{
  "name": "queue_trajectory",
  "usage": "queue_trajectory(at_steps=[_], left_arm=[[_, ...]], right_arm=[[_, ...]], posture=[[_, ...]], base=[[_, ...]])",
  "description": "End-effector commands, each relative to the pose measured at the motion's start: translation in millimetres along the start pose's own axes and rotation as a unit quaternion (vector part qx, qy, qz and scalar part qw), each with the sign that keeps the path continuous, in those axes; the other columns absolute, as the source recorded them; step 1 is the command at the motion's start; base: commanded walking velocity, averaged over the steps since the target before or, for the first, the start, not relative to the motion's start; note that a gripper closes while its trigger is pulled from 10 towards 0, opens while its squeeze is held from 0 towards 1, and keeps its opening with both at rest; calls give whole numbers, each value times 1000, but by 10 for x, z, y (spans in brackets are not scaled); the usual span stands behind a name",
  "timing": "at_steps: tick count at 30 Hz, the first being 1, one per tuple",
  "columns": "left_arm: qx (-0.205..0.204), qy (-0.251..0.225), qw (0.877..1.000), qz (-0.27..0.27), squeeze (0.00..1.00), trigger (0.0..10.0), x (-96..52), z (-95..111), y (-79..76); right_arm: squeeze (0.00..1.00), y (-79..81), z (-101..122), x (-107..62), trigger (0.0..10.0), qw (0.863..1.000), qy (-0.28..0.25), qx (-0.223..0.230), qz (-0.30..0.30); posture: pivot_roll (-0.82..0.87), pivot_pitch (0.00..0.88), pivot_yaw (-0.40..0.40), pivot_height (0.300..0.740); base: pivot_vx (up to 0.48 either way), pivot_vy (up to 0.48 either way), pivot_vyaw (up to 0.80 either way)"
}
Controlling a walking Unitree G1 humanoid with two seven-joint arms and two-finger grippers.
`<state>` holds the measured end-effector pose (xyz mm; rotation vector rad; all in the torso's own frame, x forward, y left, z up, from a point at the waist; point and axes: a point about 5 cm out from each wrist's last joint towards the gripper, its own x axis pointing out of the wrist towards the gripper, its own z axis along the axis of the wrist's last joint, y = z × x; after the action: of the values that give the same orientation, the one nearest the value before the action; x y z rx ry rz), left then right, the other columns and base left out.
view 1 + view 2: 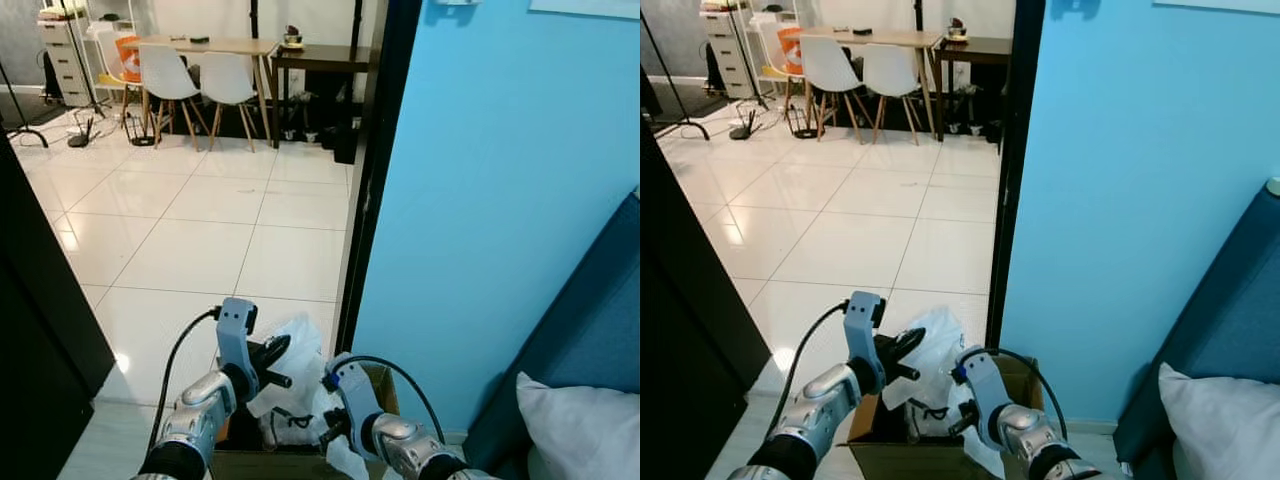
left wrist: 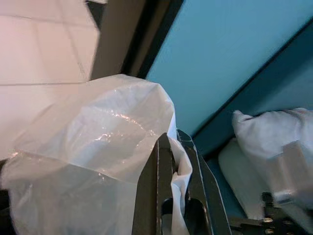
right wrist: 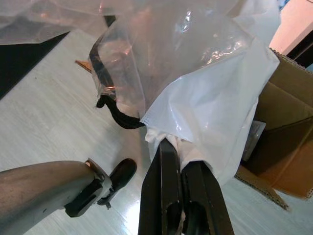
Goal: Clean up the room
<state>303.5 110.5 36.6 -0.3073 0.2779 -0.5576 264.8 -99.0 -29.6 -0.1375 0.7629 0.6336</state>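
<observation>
At the bottom centre of the head views, both arms reach toward a white plastic bag (image 1: 296, 370) that sits in and above a cardboard box (image 1: 902, 455) on the floor beside the dark door frame (image 1: 375, 170). The left end effector (image 1: 272, 362) is at the bag's left side and the right end effector (image 1: 333, 428) is lower, at its right edge.

The left wrist view shows what the head views cannot: the two black fingers (image 2: 152, 196) are clenched on a fold of the bag's film, with the blue wall (image 2: 230, 49) and a white pillow (image 2: 274, 142) behind. The right wrist view shows its own fingers (image 3: 164, 191) clenched on the bag's white hem, a black cord (image 3: 117, 115) lying inside the clear part of the bag, an open flap of the box at the right edge, and a leg of the robot's base (image 3: 44, 188) at the lower left over pale floor.

The floor (image 1: 200, 210) is glossy white tile running to the upper left of the frame, where a wooden table (image 1: 205, 45) stands with two white chairs (image 1: 195, 80), a dark side table (image 1: 320, 55) beside it and white drawers (image 1: 65, 55) in the corner. A blue sofa (image 1: 580, 330) with the pillow occupies the lower right.
</observation>
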Motion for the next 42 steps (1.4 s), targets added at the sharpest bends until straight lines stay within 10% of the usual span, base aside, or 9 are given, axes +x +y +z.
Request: queue_trajectory(at_steps=[1, 18, 26, 36, 42], left_arm=[[3, 0, 1000, -14, 0, 10000, 43, 26, -36], [71, 51, 993, 79, 0, 10000, -40, -103, 167], [75, 54, 989, 113, 0, 10000, -101, -150, 252], [70, 54, 990, 113, 0, 10000, -89, -185, 219], [69, 50, 991, 106, 0, 10000, -84, -210, 186]], right_arm=[[0, -7, -13, -3, 10000, 1000, 0, 13, -5], [0, -210, -19, -73, 10000, 989, -21, 128, -68], [0, -478, 368, -169, 10000, 975, -109, 173, -84], [0, -536, 839, -217, 10000, 974, -177, 128, -59], [0, -431, 863, -144, 10000, 987, -133, 39, -76]], posture=[[29, 0, -53, 740], [30, 0, -62, 695], [18, 0, -55, 660], [10, 0, -57, 625], [2, 0, -54, 600]], base=[[0, 0, 0], [0, 0, 0], [0, 0, 0], [0, 0, 0], [0, 0, 0]])
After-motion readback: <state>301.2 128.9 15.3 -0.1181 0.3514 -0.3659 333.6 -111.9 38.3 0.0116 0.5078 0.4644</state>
